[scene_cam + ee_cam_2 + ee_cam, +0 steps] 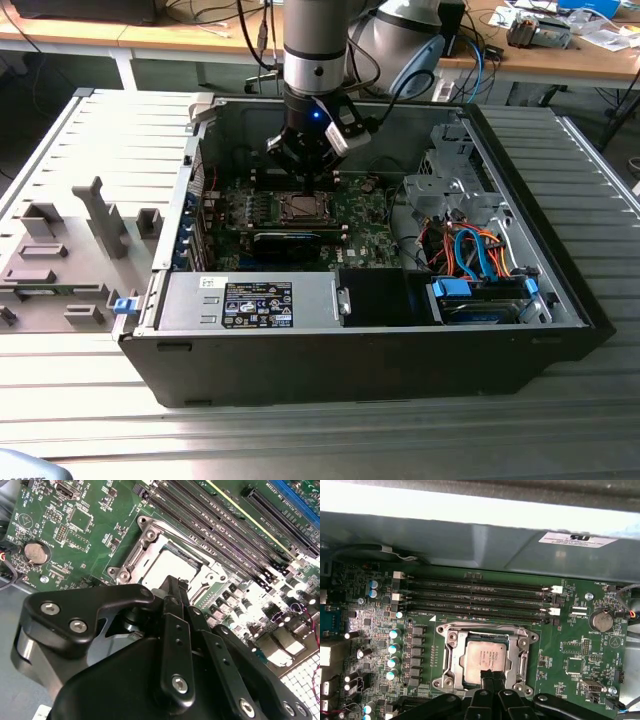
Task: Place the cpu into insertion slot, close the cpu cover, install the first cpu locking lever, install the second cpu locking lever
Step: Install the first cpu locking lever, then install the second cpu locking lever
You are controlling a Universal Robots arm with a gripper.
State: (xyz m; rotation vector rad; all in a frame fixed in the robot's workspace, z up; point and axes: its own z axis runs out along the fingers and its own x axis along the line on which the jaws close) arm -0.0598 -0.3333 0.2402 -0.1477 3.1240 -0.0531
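The cpu (484, 655), a pale silver square plate, lies flat in the insertion slot (451, 637) on the green board. The cpu cover (521, 655), a metal frame with an open window, lies down around it. My gripper (491, 674) hangs just above the socket's edge, its black fingers pressed together with nothing between them. In the second wrist view the fingertips (173, 586) overlap one side of the cpu (162, 565). In the exterior view the gripper (305, 178) stands straight over the socket (300, 208) inside the open computer case.
Long black memory slots (480, 600) run beside the socket. A coin battery (601, 621) and a row of capacitors (395, 647) flank it. A grey labelled box (250, 300), a drive cage (450, 185) and coloured cables (480, 255) fill the case. A grey fixture tray (70, 260) lies outside it.
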